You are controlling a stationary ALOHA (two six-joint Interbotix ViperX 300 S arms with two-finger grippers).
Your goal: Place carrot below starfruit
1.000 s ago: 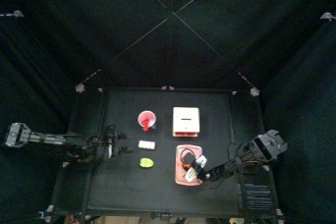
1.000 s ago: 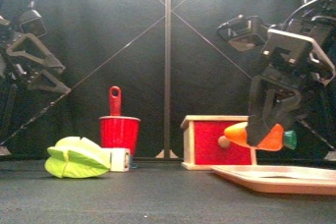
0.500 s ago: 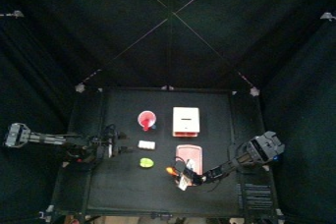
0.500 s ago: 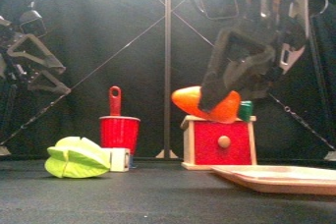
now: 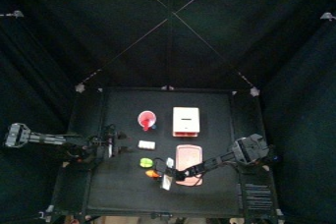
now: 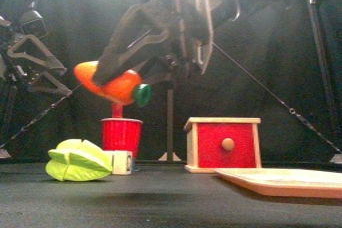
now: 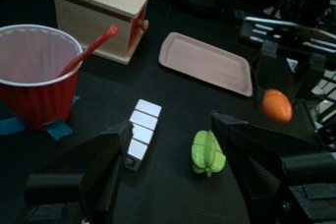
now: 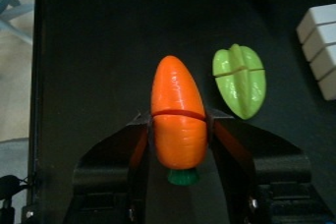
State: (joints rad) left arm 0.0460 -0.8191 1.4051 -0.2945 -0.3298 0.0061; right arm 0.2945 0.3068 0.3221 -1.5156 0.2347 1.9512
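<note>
The right end effector (image 8: 178, 159) pinches the orange carrot (image 8: 178, 110) between its two jaws and holds it in the air above the black tabletop (image 5: 118, 105), with the yellow-green starfruit (image 8: 239, 79) lying on the surface just beside and beneath it, next to a pale whitish block (image 7: 140, 128). Seen from the front, the carrot (image 6: 107, 80) hangs above the red cup (image 6: 122, 132), while the wooden box (image 6: 221, 143) and the pink tray (image 6: 287, 180) sit off to the right. The left end effector (image 7: 168, 169) rests at the tabletop's left side, its jaws spread wide and gripping nothing.
</note>
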